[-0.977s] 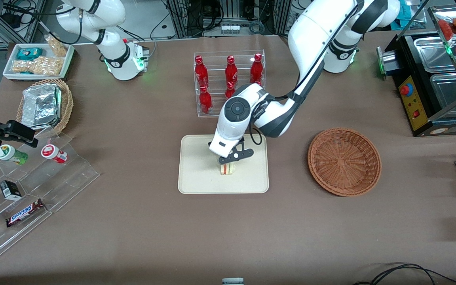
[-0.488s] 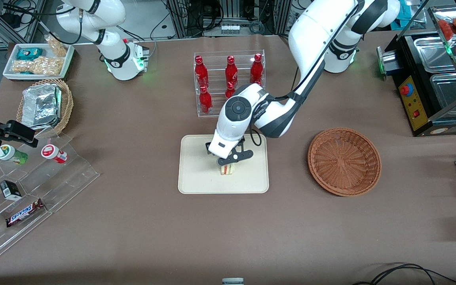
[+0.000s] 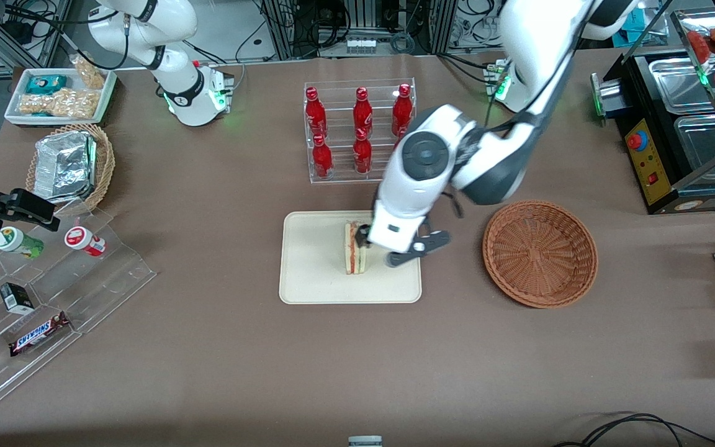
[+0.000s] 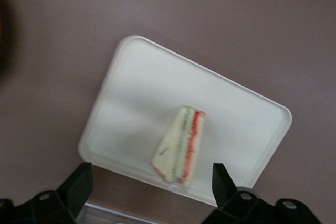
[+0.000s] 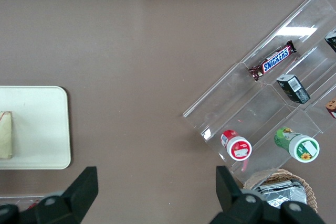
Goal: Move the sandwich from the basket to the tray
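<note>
Sandwich [image 3: 355, 248] lies on tray [image 3: 311, 273], free of any grip, layered edge up. Hand [image 3: 395, 248] hovers just beside it, above tray edge nearest basket [image 3: 540, 252], fingers [image 4: 79, 184] spread wide, empty. Basket sits on worktop [image 3: 221, 347], toward working arm's end.

The sandwich [image 3: 355, 248] lies on the cream tray [image 3: 308, 273], a white wedge showing red filling. My gripper [image 3: 402, 251] hovers open beside it. The brown wicker basket [image 3: 540, 252] sits empty nearby.
</note>
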You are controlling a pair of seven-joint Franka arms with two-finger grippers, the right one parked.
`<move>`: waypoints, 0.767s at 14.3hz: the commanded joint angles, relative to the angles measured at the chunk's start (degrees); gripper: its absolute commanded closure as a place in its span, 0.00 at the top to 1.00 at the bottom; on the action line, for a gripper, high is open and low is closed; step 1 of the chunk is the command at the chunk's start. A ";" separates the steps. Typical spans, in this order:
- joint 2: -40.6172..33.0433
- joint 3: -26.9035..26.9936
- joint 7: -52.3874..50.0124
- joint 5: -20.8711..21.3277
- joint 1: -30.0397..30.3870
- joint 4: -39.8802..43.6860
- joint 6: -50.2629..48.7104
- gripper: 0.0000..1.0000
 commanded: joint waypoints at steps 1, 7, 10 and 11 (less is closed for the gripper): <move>-5.53 -0.43 5.43 -4.98 7.75 -1.56 -7.93 1.00; -14.41 -0.17 23.38 -6.16 24.19 -1.29 -24.82 1.00; -16.79 -0.25 30.75 -6.33 31.23 -0.77 -33.85 1.00; -17.67 0.01 34.43 -5.98 31.86 0.02 -36.06 1.00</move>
